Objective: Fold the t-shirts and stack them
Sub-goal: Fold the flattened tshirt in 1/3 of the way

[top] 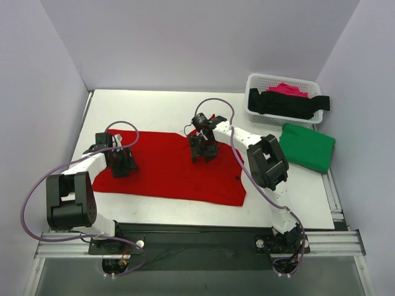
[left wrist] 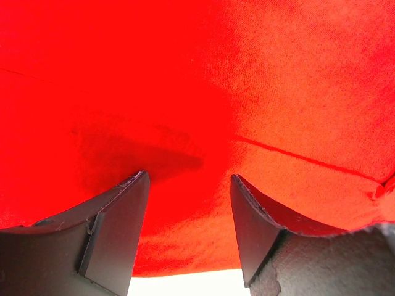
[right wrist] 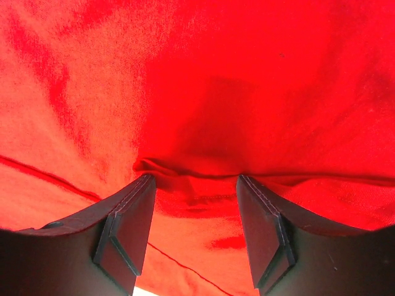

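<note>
A large bright red t-shirt (top: 170, 169) lies spread flat on the white table (top: 290, 197). My left gripper (top: 119, 161) stands over the shirt's left part, open, fingers down at the cloth (left wrist: 259, 92); the table edge shows just below the hem. My right gripper (top: 203, 150) stands over the shirt's right-centre part, open, its fingertips straddling a small raised fold of red cloth (right wrist: 185, 169). A folded green t-shirt (top: 307, 147) lies at the right. A black t-shirt (top: 287, 103) and a pink one (top: 287, 89) lie in the basket.
A white lattice basket (top: 259, 80) stands at the back right, the black shirt hanging over its rim. Grey walls close in the table on three sides. The arm bases and a metal rail (top: 197, 243) run along the near edge.
</note>
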Robot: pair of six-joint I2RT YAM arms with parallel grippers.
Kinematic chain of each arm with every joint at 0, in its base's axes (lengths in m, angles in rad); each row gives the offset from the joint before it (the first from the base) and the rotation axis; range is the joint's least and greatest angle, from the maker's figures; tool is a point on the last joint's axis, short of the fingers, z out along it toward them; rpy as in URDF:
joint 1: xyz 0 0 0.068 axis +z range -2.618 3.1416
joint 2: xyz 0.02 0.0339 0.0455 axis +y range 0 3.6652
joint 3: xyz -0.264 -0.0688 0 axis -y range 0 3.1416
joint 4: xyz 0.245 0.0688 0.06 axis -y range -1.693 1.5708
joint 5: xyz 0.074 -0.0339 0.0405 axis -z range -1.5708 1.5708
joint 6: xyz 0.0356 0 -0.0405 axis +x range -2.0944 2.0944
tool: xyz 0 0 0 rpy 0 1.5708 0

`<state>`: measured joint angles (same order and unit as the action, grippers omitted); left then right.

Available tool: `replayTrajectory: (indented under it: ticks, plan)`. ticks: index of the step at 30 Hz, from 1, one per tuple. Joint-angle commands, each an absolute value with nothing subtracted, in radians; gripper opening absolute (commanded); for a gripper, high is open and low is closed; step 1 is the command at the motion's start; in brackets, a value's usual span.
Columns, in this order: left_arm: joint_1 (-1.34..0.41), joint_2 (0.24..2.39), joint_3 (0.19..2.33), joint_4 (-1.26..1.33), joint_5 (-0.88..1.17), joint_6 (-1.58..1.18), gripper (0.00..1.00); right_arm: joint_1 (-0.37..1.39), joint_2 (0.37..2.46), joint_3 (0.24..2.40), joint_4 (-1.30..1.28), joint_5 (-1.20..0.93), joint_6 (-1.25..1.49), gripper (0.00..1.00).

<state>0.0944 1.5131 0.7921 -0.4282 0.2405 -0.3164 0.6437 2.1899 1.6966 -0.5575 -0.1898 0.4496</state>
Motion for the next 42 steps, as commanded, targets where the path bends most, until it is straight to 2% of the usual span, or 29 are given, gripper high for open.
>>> replayTrajectory:
  ticks: [1, 12, 19, 28, 32, 42]
  plan:
    - [0.109, 1.528, 0.749, -0.488, 0.190, -0.285, 0.66, 0.658, 2.212, 1.724, -0.577, -0.141, 0.465, 0.56]
    - [0.114, 1.513, 0.755, -0.503, 0.192, -0.285, 0.67, 0.661, 2.154, 1.721, -0.575, -0.117, 0.460, 0.58]
    - [0.114, 1.450, 0.827, -0.555, 0.192, -0.314, 0.70, 0.623, 2.019, 1.717, -0.575, -0.127, 0.439, 0.64]
    - [0.112, 1.410, 0.907, -0.529, 0.218, -0.385, 0.71, 0.528, 1.826, 1.471, -0.545, -0.212, 0.442, 0.66]
    - [0.114, 1.437, 0.904, -0.489, 0.232, -0.397, 0.71, 0.514, 1.825, 1.370, -0.505, -0.258, 0.434, 0.65]
    - [0.118, 1.508, 0.801, -0.410, 0.226, -0.408, 0.71, 0.505, 1.893, 1.279, -0.468, -0.272, 0.433, 0.64]
